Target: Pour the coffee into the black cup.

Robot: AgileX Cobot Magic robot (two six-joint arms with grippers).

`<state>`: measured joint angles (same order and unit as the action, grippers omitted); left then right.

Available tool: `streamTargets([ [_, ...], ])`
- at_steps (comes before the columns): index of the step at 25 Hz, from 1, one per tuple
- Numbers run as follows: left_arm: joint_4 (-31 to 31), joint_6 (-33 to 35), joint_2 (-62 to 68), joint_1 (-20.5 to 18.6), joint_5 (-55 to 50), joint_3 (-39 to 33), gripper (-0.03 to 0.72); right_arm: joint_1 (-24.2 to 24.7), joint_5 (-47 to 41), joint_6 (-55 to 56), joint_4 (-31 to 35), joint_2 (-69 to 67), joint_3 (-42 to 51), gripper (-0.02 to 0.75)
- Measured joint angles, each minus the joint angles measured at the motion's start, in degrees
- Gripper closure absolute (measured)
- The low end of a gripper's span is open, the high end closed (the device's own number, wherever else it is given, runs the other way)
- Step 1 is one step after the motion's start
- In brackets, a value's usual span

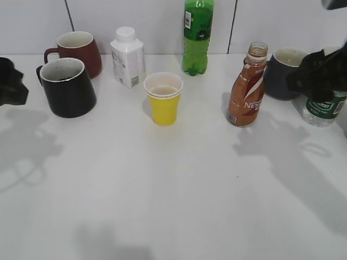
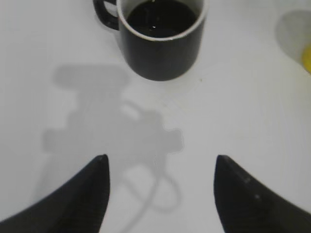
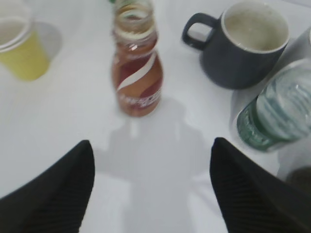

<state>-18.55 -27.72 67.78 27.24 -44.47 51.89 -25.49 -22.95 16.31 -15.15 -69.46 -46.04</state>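
While both arms hang back at the edges, the coffee bottle [image 1: 246, 89] stands upright and uncapped on the white surface [image 1: 173, 189], right of centre in the exterior view. Over at 9 o'clock sits the black cup [image 1: 68, 86], handle turned to the back left, with a maroon mug [image 1: 76, 51] just behind it at 12. A yellow cup [image 1: 163, 98] holds the middle, a white bottle [image 1: 128, 57] at its 11 o'clock and a green soda bottle [image 1: 198, 35] at its 1. Right of the coffee bottle, at 2 o'clock, there's a grey mug [image 1: 284, 73], and a water bottle [image 1: 324, 108] at 3, partly hidden by the right gripper [image 3: 153, 184]. That gripper's jaws are spread wide, nothing between them, the coffee bottle ahead at 12 in its wrist view. Left gripper [image 2: 163, 187]: jaws wide apart too, empty, black cup straight ahead at 12, showing dark liquid inside.
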Motion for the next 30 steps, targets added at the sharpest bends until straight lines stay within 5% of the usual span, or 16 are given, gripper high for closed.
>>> streamTargets([
  [5, 2.11, 5.08, -9.21, 3.80, -5.33, 0.00, 0.188, -4.15, -8.11, 0.00, 3.44, 8.17, -0.19, 0.160],
  [15, 7.03, 12.00, -33.57, 4.24, -8.58, -6.73, 0.246, -5.03, -22.22, -0.07, 7.17, 29.32, 3.24, 0.160],
  [21, 12.11, 14.59, -50.56, 4.30, -14.91, -14.31, 0.251, -5.09, -35.79, -0.07, 6.55, 45.58, 6.37, 0.160],
  [30, 16.53, 22.64, -64.85, 4.35, -19.57, -19.86, 0.253, -5.09, -43.00, -0.07, 2.43, 69.49, 13.05, 0.160],
])
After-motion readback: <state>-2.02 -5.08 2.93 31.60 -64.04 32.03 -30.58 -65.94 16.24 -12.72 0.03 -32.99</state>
